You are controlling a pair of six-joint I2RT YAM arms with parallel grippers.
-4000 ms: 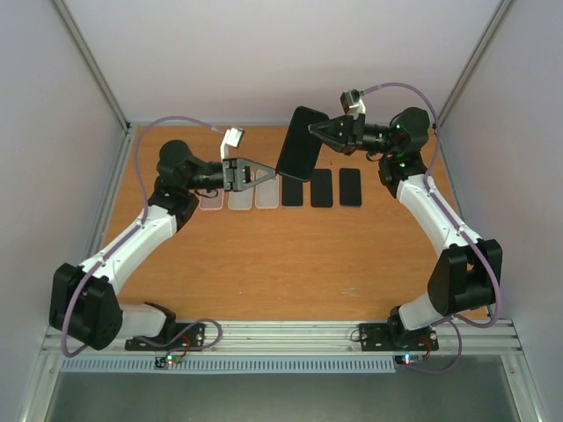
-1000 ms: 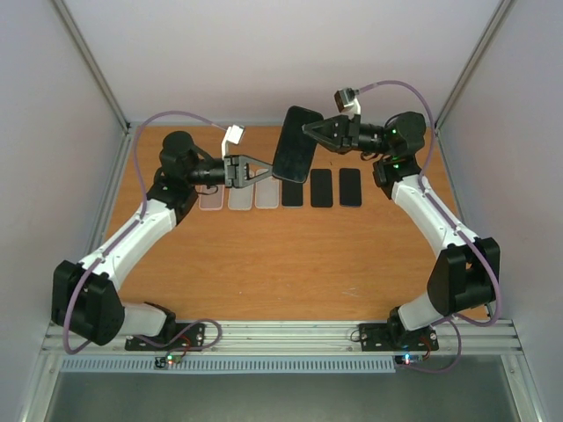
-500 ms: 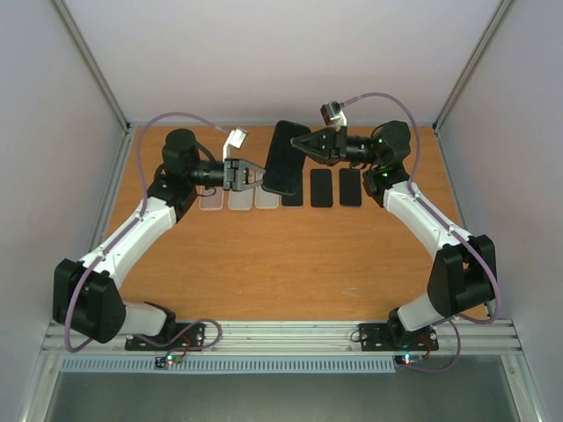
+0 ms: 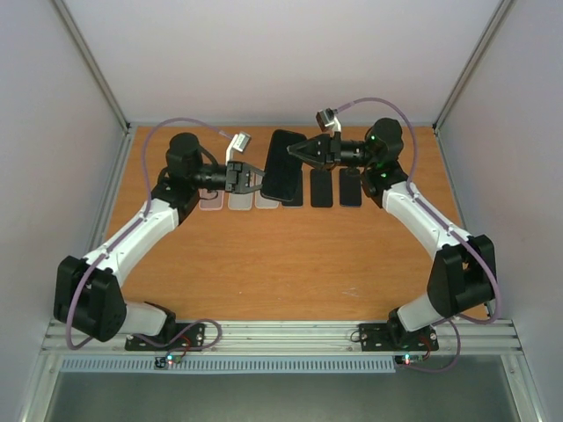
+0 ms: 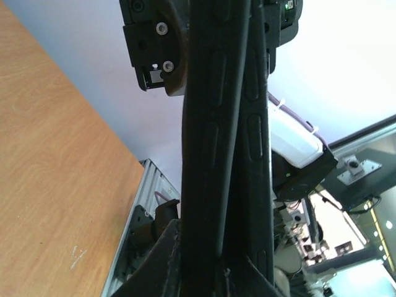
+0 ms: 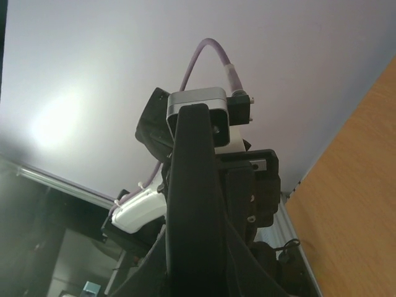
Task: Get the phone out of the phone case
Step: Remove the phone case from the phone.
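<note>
Now the cased phone (image 4: 283,167) hangs in the air above the back of the desk (image 4: 290,264), pinched from both sides. The right hand (image 4: 293,151) is closed on its upper right edge, as it was earlier. The left hand (image 4: 258,179), which stood open and apart from the phone a second ago, has closed on the lower left edge. Since four seconds ago the right arm has carried the phone lower and to the left, towards the left arm. The left wrist view is filled by the phone's dark edge with its side buttons, standing upright. Below on the desk lies a row of clear cases (image 4: 237,201) and dark phones (image 4: 322,188), unmoved.
</note>
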